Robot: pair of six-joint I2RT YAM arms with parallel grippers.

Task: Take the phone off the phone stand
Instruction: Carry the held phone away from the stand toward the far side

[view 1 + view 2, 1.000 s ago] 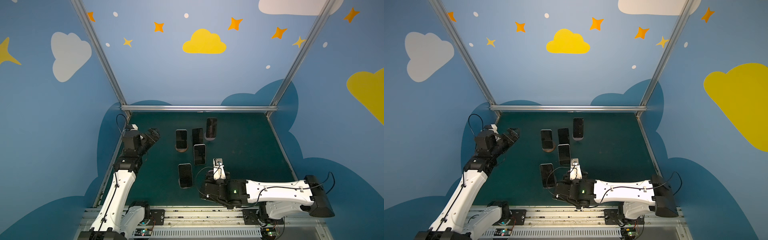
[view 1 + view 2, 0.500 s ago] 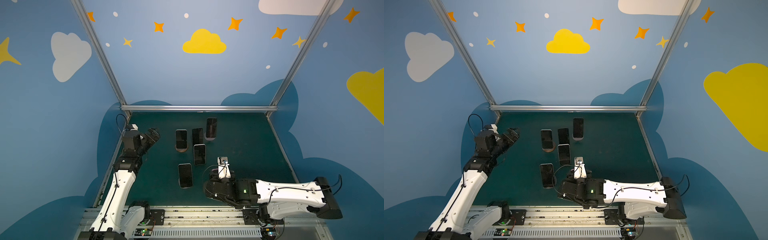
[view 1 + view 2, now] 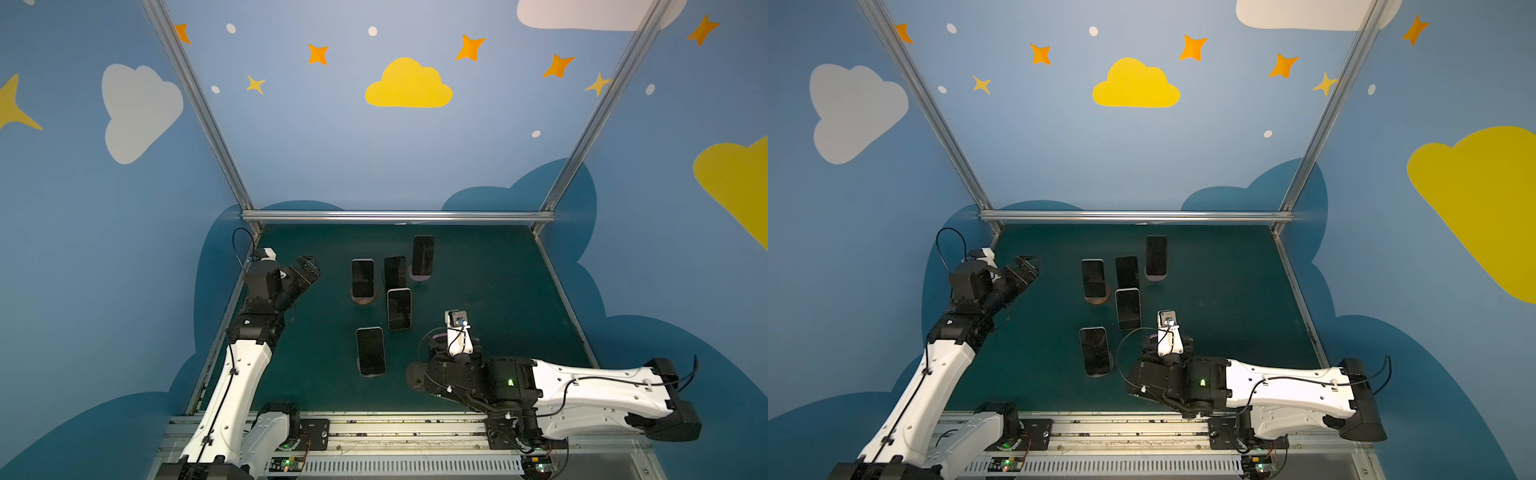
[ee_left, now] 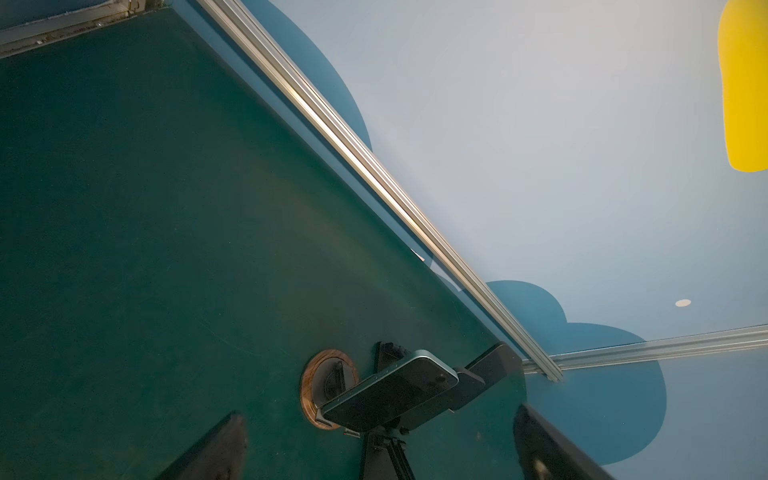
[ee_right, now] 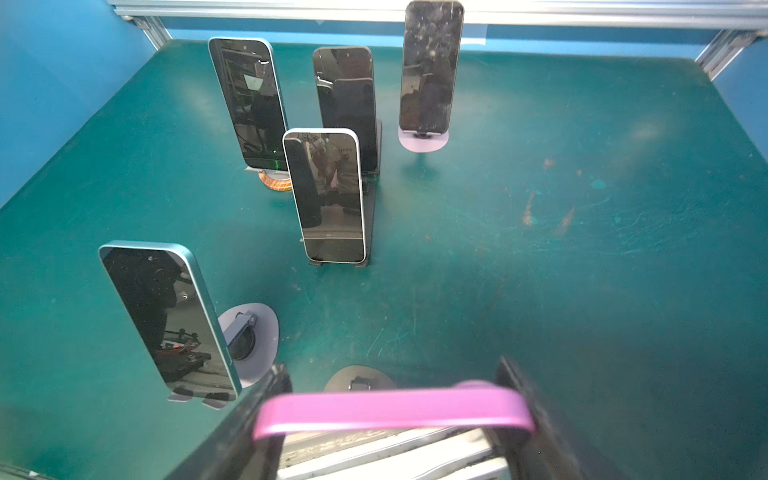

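Green desk [image 3: 478, 270] bears five other phones [image 3: 399, 309]; my right jaws grip the pink phone [image 5: 390, 409], apparently off its stand [image 5: 359, 380], so only setting it down is left. Left jaws gape empty.

Green table [image 3: 478, 270] with phone stands [image 3: 364, 298]

standing phones [image 3: 399, 308] crowd mat [image 3: 494, 266] middle, gaps narrow; right side open.
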